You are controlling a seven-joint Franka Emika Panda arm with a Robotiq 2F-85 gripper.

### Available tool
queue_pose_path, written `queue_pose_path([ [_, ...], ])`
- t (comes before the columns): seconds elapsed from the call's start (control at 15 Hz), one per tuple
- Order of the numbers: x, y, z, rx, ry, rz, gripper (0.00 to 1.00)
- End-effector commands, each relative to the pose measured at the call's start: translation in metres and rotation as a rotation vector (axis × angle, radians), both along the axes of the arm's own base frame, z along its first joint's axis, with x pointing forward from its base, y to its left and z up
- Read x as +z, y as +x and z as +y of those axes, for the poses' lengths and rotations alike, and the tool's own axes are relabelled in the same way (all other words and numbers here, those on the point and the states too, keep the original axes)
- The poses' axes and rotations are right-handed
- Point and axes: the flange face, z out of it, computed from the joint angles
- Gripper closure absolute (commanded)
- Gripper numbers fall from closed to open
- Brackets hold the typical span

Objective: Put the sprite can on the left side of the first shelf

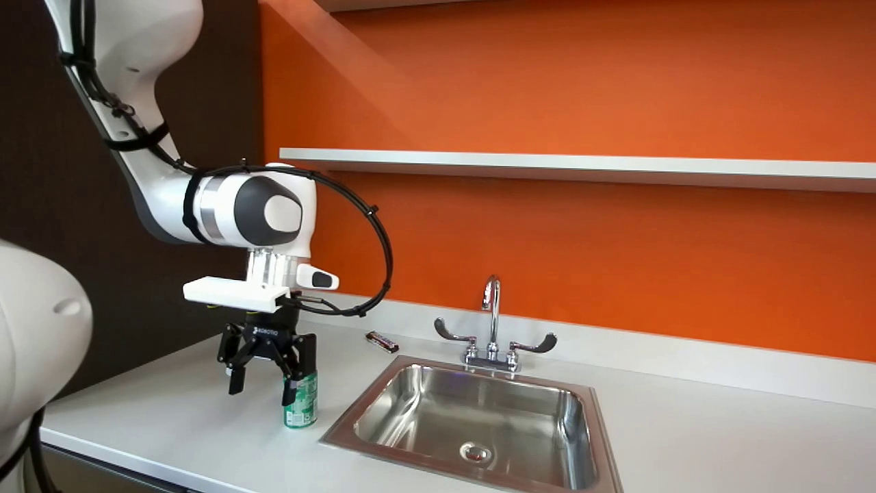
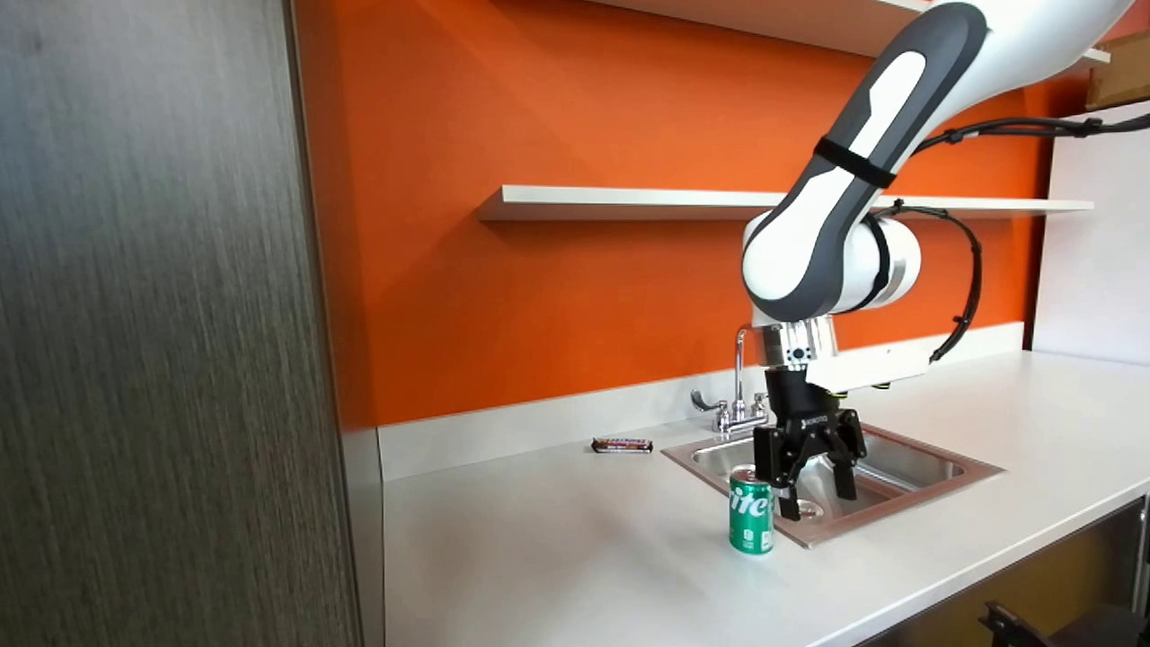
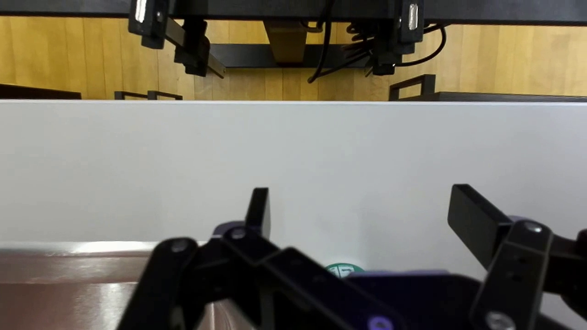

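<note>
The sprite can (image 1: 302,409) stands upright on the counter beside the sink. In an exterior view, its green side with pale lettering (image 2: 750,517) shows. In the wrist view only a small green edge of the can (image 3: 340,269) shows behind the gripper's linkage. My gripper (image 1: 263,388) is open and empty, pointing down over the counter. It also shows in an exterior view (image 2: 817,496) and the wrist view (image 3: 361,204). One finger hides part of the can's top; the can is not between the fingers. The first shelf (image 1: 547,162), long and white, runs along the orange wall, also here (image 2: 629,199).
A steel sink (image 1: 397,366) with a chrome faucet (image 1: 493,322) is set in the white counter (image 2: 539,557). A wrapped bar (image 2: 622,445) lies near the backsplash. A higher shelf (image 2: 764,22) hangs above. A dark panel (image 2: 162,323) closes one end.
</note>
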Motion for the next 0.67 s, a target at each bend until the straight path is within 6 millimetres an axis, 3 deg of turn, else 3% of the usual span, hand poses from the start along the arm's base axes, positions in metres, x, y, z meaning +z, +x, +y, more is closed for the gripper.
queue_pose_path([
  [0.0,-0.006,0.002,0.010,0.028,0.022,-0.006,0.00],
  [0.6,-0.022,0.002,0.019,0.037,0.011,0.002,0.00],
])
